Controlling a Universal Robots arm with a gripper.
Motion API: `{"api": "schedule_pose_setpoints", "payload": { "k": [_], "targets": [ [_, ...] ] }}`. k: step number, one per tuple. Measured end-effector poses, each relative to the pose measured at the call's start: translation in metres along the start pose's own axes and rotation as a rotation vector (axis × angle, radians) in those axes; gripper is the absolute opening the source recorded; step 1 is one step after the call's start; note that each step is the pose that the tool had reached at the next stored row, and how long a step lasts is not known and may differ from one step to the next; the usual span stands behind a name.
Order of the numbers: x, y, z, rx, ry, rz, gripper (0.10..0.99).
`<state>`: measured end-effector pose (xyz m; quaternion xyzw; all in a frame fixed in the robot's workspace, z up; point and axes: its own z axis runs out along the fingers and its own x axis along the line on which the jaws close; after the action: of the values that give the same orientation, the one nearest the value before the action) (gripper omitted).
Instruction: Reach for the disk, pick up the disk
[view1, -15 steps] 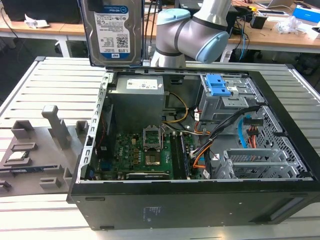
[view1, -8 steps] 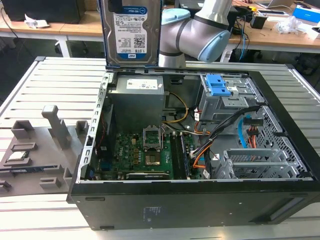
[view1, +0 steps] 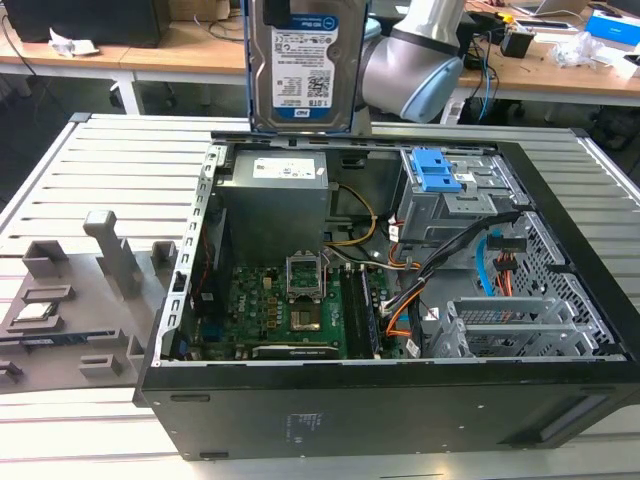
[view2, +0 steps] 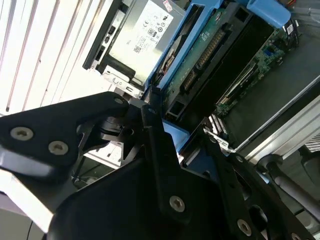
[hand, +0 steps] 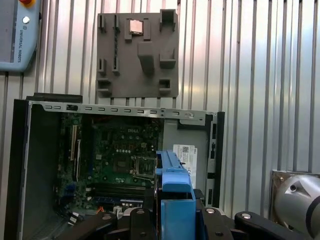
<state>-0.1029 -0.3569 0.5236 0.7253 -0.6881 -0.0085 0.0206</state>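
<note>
One grey fixture plate (view1: 100, 300) is seen at the exterior view's left, laid on the slatted table (view1: 120, 160), with a small square chip (view1: 35, 310) seated in it. Just beside it the open computer case (view1: 400, 400) is laid on its side, and its motherboard (view1: 290, 310) is exposed. Above the case's far edge the disk (view1: 305, 60) is held upright, clear of the case — its label is turned toward the camera. Toward the exterior view's right, the arm (view1: 415, 70) is seen behind the disk, and a blue latch (view1: 440, 170) is set atop the grey drive cage (view1: 450, 205). In the first wrist view the gripper (hand: 175, 222) is pressed onto the disk's blue frame from both sides — the disk is pinched between its fingers.
</note>
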Motion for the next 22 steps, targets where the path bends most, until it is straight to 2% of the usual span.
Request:
{"api": "schedule_pose_setpoints", "payload": {
  "k": [6,8,10,14,17,22],
  "targets": [
    [0.0009,-0.0240,-0.0010,0.000,0.0000,0.000,0.369],
    [0.0014,-0.0370,-0.0015,0.000,0.0000,0.000,0.369],
    [0.0021,-0.0535,-0.0022,0.000,0.0001,0.000,0.369],
    [0.0028,-0.0708,-0.0029,-0.001,0.0000,0.000,0.369],
    [0.0035,-0.0871,-0.0036,-0.001,0.0000,0.000,0.369],
    [0.0043,-0.1065,-0.0043,-0.001,-0.0001,0.000,0.369]
  ]
}}
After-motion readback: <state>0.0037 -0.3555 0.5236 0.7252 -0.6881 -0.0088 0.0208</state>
